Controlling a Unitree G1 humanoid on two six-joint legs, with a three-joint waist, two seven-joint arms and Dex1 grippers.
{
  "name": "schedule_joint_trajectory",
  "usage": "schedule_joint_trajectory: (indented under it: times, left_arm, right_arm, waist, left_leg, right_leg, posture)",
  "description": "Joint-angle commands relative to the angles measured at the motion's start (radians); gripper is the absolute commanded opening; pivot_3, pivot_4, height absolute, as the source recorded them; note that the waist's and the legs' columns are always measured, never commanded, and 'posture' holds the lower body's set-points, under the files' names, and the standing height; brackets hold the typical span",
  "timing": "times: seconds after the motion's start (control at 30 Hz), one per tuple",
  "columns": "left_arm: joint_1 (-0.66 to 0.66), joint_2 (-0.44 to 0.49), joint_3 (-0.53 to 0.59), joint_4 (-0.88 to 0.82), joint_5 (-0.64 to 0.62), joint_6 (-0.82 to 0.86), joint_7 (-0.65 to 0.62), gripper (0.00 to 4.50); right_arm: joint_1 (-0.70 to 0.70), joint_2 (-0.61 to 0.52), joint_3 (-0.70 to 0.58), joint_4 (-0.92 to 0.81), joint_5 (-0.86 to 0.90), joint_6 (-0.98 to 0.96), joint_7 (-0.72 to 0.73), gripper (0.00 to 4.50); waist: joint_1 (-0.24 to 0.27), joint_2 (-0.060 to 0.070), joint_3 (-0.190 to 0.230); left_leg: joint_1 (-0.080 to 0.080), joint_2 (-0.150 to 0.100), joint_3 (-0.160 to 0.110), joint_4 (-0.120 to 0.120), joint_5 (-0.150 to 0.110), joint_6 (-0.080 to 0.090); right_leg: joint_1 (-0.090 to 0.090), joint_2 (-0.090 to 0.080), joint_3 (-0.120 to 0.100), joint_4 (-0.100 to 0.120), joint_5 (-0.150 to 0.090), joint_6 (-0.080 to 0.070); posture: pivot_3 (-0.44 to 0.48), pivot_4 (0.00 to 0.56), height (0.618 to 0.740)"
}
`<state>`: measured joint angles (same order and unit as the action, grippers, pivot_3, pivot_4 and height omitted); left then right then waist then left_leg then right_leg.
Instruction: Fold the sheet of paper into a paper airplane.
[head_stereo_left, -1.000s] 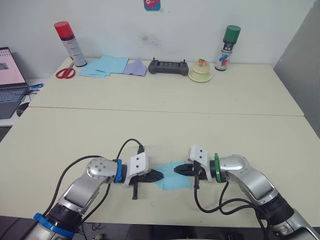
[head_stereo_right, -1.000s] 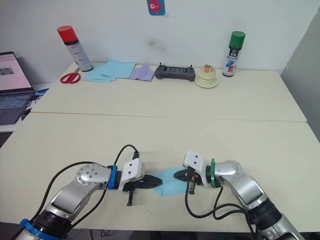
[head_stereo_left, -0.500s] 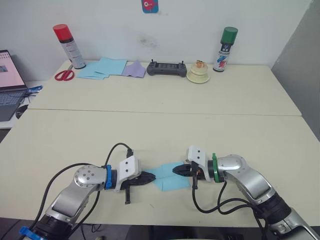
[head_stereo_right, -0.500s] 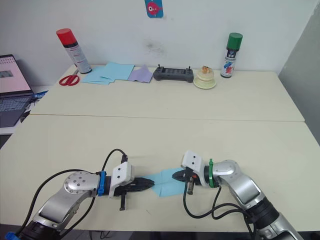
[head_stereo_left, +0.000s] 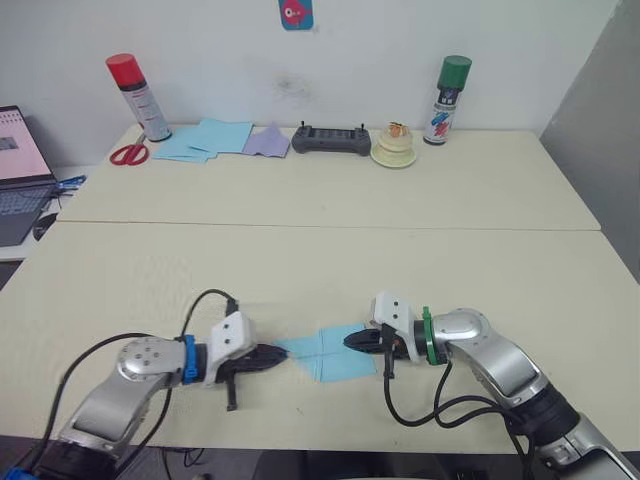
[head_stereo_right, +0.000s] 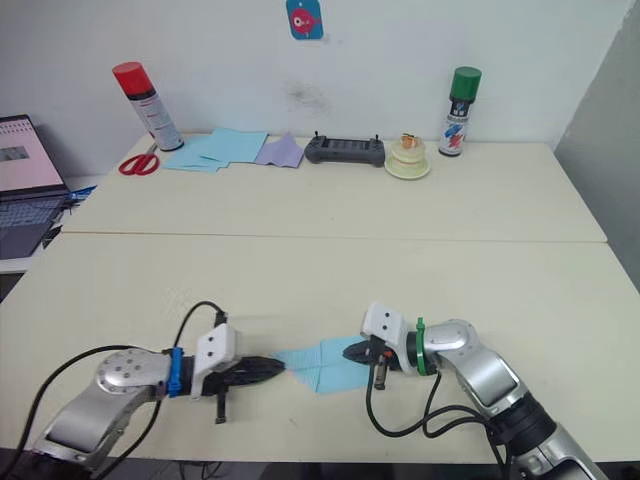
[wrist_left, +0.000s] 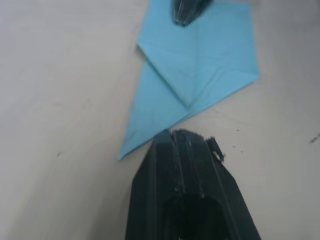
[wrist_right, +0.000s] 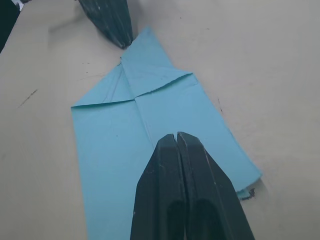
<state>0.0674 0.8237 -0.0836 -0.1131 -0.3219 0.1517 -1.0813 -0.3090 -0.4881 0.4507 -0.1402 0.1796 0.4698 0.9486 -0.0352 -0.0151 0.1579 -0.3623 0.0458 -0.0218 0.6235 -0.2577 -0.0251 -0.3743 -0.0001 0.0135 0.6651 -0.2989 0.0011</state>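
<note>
**Blue paper pinned at one end, nose free**

Light blue, the sheet of paper (head_stereo_left: 327, 351) lies flat on the bench (head_stereo_left: 320, 260) near its front edge, between the two arms. Two corner flaps meet along a centre crease, giving it a point that faces the left gripper (head_stereo_left: 272, 356). That gripper's fingers are pressed together with nothing between them, their tips just at the paper's point. The right gripper (head_stereo_left: 352, 341) also has its fingers closed and empty, resting on top of the sheet near its square end.

The folds look only partly done, so it is not yet an airplane. The likely trouble is slip: thin paper on a smooth bench may skate or swing round under the single pressing tip if the left fingers nudge the nose, and the loose flaps may spring open or crease off-line.
</note>
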Motion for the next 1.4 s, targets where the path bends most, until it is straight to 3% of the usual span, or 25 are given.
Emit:
schedule_joint_trajectory:
  times: [0.03,0.23,0.33,0.43,0.6,0.7,0.83,0.93,1.2,1.3,1.4]
  left_arm:
    - [0.027,0.020,0.084,-0.007,-0.072,0.104,0.003,0.00]
    - [0.047,0.058,0.227,-0.167,-0.191,0.191,-0.012,0.00]
    - [0.103,0.088,0.302,-0.251,-0.225,0.200,-0.038,0.77]
    - [0.184,0.128,0.354,-0.340,-0.273,0.234,-0.093,1.72]
    - [0.215,0.154,0.375,-0.377,-0.287,0.229,-0.145,3.35]
    - [0.188,0.150,0.356,-0.406,-0.296,0.243,-0.144,4.34]
    - [0.139,0.141,0.331,-0.456,-0.328,0.290,-0.116,4.47]
    - [0.125,0.140,0.321,-0.465,-0.328,0.308,-0.106,4.50]
    - [0.133,0.116,0.325,-0.396,-0.277,0.272,-0.091,4.50]
    - [0.130,0.099,0.338,-0.405,-0.308,0.307,-0.059,4.50]
    - [0.108,0.101,0.414,-0.436,-0.445,0.443,0.010,4.50]
  right_arm:
    - [0.010,-0.006,-0.003,0.045,-0.011,0.012,0.008,0.04]
    - [0.002,0.017,-0.131,-0.073,0.126,0.020,0.032,0.04]
    - [-0.009,0.000,-0.217,-0.150,0.232,0.092,0.047,0.66]
    - [-0.008,-0.001,-0.292,-0.157,0.326,0.151,0.054,1.75]
    - [0.005,-0.028,-0.243,-0.063,0.281,0.141,0.082,3.58]
    - [-0.004,-0.006,-0.203,0.003,0.255,0.135,0.076,3.63]
    - [-0.011,0.018,-0.162,0.057,0.223,0.109,0.084,3.63]
    - [-0.005,0.030,-0.168,0.030,0.255,0.134,0.098,3.05]
    - [0.025,0.025,-0.170,-0.034,0.267,0.153,0.101,0.02]
    - [0.031,0.030,-0.184,-0.059,0.270,0.139,0.089,0.02]
    - [0.012,0.040,-0.221,-0.101,0.213,-0.065,0.083,0.02]
  waist:
    - [0.000,-0.001,0.001]
    - [0.003,-0.010,0.016]
    - [0.005,-0.010,0.018]
    - [0.004,-0.010,0.018]
    - [0.006,-0.010,0.021]
    - [0.006,-0.010,0.023]
    - [0.006,-0.010,0.023]
    - [0.003,-0.010,0.023]
    - [0.005,-0.009,0.024]
    - [0.006,-0.010,0.023]
    - [0.006,-0.009,0.024]
  left_leg:
    - [-0.001,0.000,0.000,0.000,0.000,0.000]
    - [-0.006,0.000,0.001,0.001,0.000,0.000]
    - [-0.021,-0.001,0.001,0.005,0.000,-0.001]
    - [-0.022,-0.001,0.002,0.005,-0.002,-0.005]
    - [-0.022,-0.001,0.002,0.005,-0.004,-0.008]
    - [-0.022,-0.001,0.002,0.005,-0.004,-0.008]
    - [-0.022,-0.001,0.002,0.006,-0.004,-0.008]
    - [-0.020,-0.001,0.002,0.006,-0.004,-0.008]
    - [-0.020,0.000,0.001,0.006,-0.004,-0.008]
    - [-0.020,0.000,0.001,0.007,-0.004,-0.008]
    - [-0.020,0.000,0.001,0.007,-0.004,-0.008]
  right_leg:
    - [-0.001,0.000,0.000,0.000,0.000,0.000]
    - [-0.006,0.000,0.001,0.001,0.001,0.000]
    - [-0.018,-0.001,0.001,0.002,0.003,-0.003]
    - [-0.018,-0.001,0.001,0.001,0.006,-0.008]
    - [-0.018,-0.001,0.001,-0.001,0.005,-0.009]
    - [-0.018,-0.001,0.001,-0.001,0.005,-0.009]
    - [-0.018,0.000,0.001,0.000,0.005,-0.009]
    - [-0.017,0.000,0.002,0.000,0.002,-0.004]
    - [-0.017,0.001,0.001,0.001,0.005,-0.009]
    - [-0.016,0.001,0.001,0.001,0.005,-0.009]
    - [-0.016,0.001,0.001,0.001,0.005,-0.009]
  posture:
    - [0.000,0.150,0.740]
    - [0.000,0.150,0.740]
    - [0.000,0.150,0.740]
    - [0.000,0.150,0.740]
    - [0.000,0.150,0.740]
    - [0.000,0.150,0.740]
    - [0.000,0.150,0.740]
    - [0.000,0.150,0.740]
    - [0.000,0.150,0.740]
    - [0.000,0.150,0.740]
    - [0.000,0.150,0.740]
